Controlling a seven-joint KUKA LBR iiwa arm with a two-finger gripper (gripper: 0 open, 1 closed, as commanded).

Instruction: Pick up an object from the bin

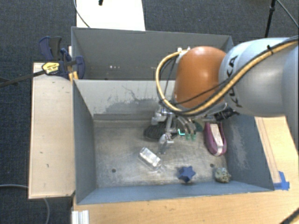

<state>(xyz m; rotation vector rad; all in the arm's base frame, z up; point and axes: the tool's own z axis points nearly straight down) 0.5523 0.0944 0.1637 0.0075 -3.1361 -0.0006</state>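
Observation:
My gripper hangs low in the middle of the bin, under the orange wrist cover. A flat black thing lies just to its left, touching or nearly touching it. A small clear, shiny block rests on the floor just below and left of the gripper. The small green pieces close on its right are the tips of the gripper's own fingers. I see nothing held in the gripper.
A purple and white oblong thing lies by the right wall. A blue star-shaped piece and a mottled grey-green lump rest near the front wall. The arm and its cover hide the back right of the bin.

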